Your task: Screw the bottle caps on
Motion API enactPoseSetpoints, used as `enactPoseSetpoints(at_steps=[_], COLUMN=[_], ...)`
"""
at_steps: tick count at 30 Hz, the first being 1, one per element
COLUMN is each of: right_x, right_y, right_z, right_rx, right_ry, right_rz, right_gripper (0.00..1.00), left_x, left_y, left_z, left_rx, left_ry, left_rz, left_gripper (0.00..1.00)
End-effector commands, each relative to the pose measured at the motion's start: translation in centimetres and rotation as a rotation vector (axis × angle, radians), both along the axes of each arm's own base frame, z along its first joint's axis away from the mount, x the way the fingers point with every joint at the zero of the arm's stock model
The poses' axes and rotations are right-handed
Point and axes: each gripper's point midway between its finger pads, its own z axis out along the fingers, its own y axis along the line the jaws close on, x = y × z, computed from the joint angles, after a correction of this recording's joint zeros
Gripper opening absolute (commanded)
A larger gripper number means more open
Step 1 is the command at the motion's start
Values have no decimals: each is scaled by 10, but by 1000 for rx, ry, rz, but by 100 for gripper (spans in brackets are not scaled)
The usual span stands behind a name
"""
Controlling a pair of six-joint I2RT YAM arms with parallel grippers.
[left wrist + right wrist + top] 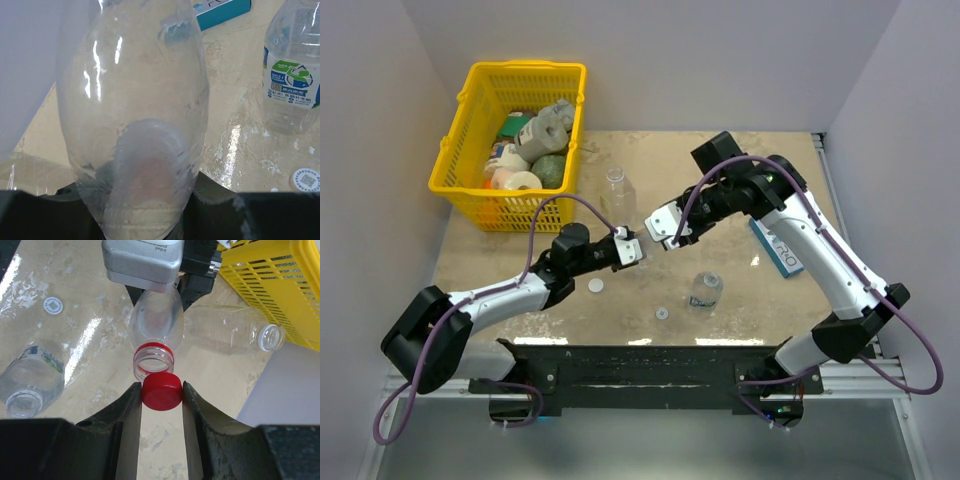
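My left gripper (632, 250) is shut on a clear bottle with a red neck ring (155, 325) and holds it off the table, mouth toward my right gripper. The bottle fills the left wrist view (135, 125). My right gripper (161, 390) is shut on the red cap (161, 391), which sits right at the bottle's open mouth, slightly off-centre. The short blue-labelled bottle (704, 290) and the squarish unlabelled bottle (617, 188) stand uncapped. A white cap (595, 285) and a ring-look cap (662, 313) lie on the table.
A yellow basket (470, 130) full of items stands at the back left, close to the squarish bottle. A flat blue-and-white box (777, 248) lies under my right arm. White walls close in the left, back and right sides.
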Motion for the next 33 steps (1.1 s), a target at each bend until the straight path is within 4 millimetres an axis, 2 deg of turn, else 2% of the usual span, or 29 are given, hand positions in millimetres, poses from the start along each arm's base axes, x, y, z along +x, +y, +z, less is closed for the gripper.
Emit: enactPoseSetpoints(at_steps=[1, 6, 15, 24, 33], right_x=[-17, -13, -19, -21, -15], right_y=[7, 10, 18, 12, 12], right_z=[9, 7, 7, -4, -9], right_rx=[27, 43, 42, -11, -2], right_ry=[35, 34, 35, -1, 14], right_rz=[62, 38, 73, 85, 16], right_gripper=[0, 0, 0, 0, 0], left_x=[1, 0, 1, 3, -1], left_y=[-12, -15, -18, -19, -16], left_z=[49, 51, 52, 55, 65], left_rx=[-116, -122, -115, -139, -202], left_ry=[-114, -119, -115, -92, -92], left_rz=[-33, -46, -58, -46, -44], left_gripper=[0, 0, 0, 0, 0])
